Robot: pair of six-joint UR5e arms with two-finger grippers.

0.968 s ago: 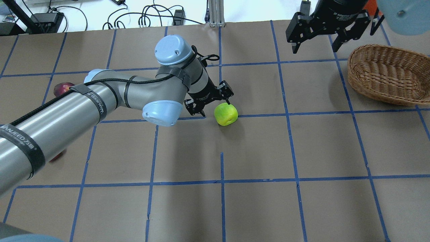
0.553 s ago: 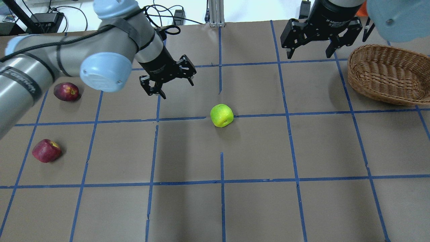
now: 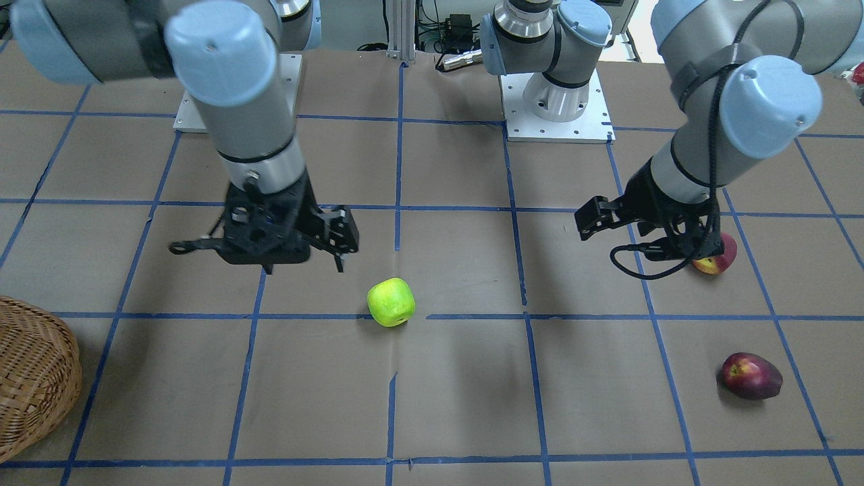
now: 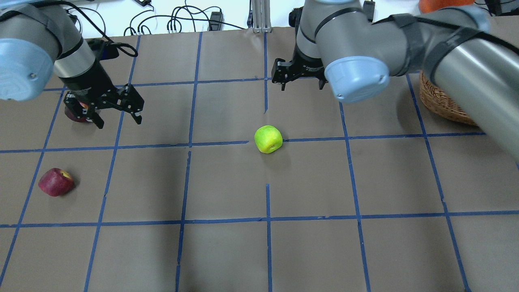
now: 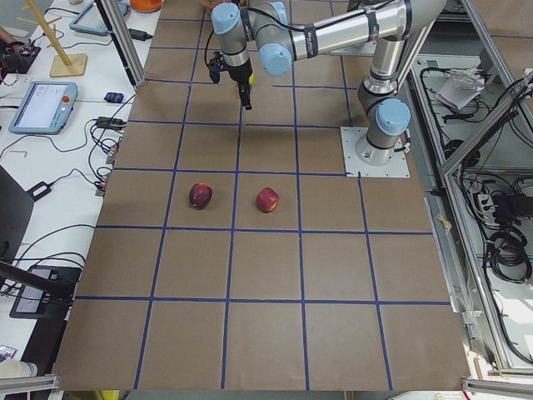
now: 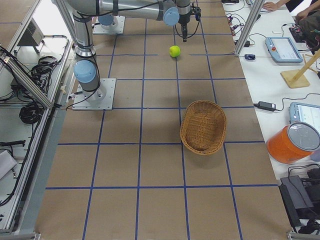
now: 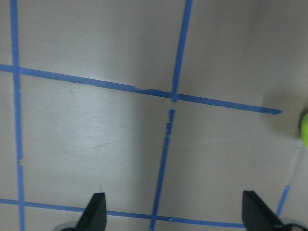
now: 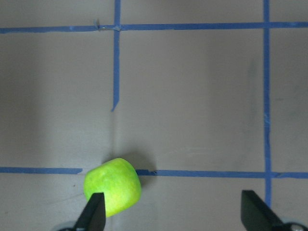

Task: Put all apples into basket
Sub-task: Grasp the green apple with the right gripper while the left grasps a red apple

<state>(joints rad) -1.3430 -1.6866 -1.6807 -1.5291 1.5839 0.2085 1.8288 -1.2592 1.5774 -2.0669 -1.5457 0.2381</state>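
Note:
The yellow-green apple [image 4: 268, 139] lies mid-table; it also shows in the front view [image 3: 391, 302] and the right wrist view [image 8: 112, 186]. One red apple [image 4: 56, 182] lies free at the left. The other red apple [image 3: 717, 260] is partly hidden behind my left gripper [image 4: 119, 121], which is open and empty above it. My right gripper [image 4: 302, 84] is open and empty, hovering just beyond the green apple; its left fingertip [image 8: 94, 211] is higher than the green apple. The wicker basket [image 4: 440, 101] stands at the right, partly behind my right arm.
The table is brown paper with a grid of blue tape. My right arm's forearm and elbow [image 4: 357, 77] stretch across the back right. Cables and power bricks [image 4: 174, 22] lie beyond the far edge. A sliver of the green apple [image 7: 304, 130] shows in the left wrist view.
My left gripper has left the green apple's side and swung left to the far red apple. My right arm has swung left from the basket toward mid-table. The green apple shifted slightly left.

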